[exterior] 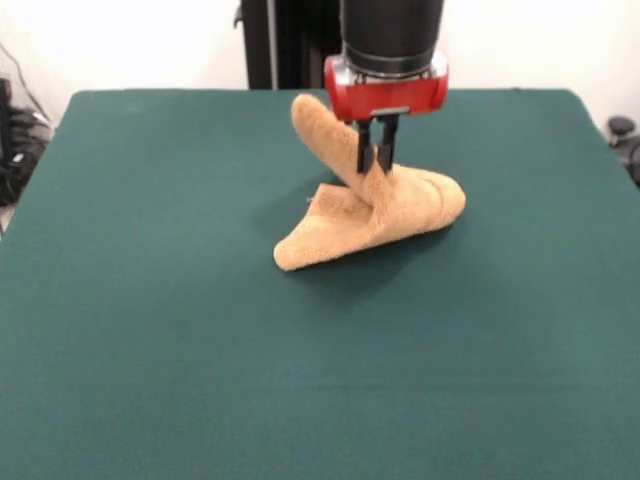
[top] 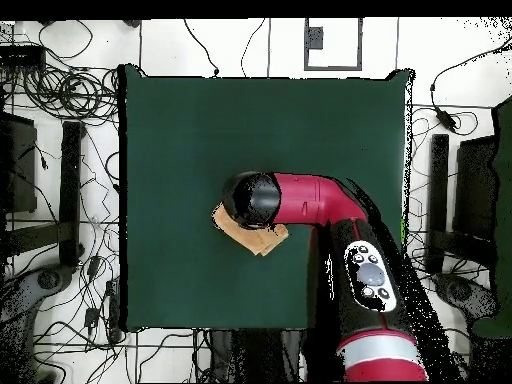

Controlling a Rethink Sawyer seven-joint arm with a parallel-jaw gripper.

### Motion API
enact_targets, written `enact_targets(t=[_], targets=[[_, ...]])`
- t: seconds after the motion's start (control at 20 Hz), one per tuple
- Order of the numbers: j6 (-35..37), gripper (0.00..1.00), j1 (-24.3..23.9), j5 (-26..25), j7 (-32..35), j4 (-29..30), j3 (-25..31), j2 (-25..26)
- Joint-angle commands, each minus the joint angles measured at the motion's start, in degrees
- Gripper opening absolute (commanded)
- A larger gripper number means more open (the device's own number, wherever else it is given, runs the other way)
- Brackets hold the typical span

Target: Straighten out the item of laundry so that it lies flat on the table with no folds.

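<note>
The item of laundry (exterior: 370, 215) is an orange-tan terry towel, crumpled and folded over itself near the middle of the green table (exterior: 150, 300). One part of it is lifted off the cloth and sticks up to the left of the red wrist. My gripper (exterior: 375, 160) points straight down with its dark fingers pinched on that raised fold. In the overhead view the arm covers most of the towel (top: 255, 238); only its lower edge shows, and the gripper itself is hidden under the wrist.
Dark green cloth spreads wide on every side of the towel. The red arm (top: 340, 230) reaches in over the table's edge (top: 310, 300). Cables and stands (top: 70, 180) lie on the floor beyond the table.
</note>
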Motion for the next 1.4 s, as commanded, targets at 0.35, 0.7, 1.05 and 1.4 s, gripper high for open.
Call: enact_targets(t=[0.35,0.7,1.05,1.4], targets=[[15.77,0.0,7.67,4.74,15.59,-3.93,-3.99,-0.57],[15.95,0.0,11.44,6.77,18.98,-4.5,-6.75,-0.1],[22.21,0.0,14.83,8.88,20.18,-7.73,-9.18,-0.46],[24.29,0.0,17.46,11.89,21.81,-7.61,-10.64,-1.6]])
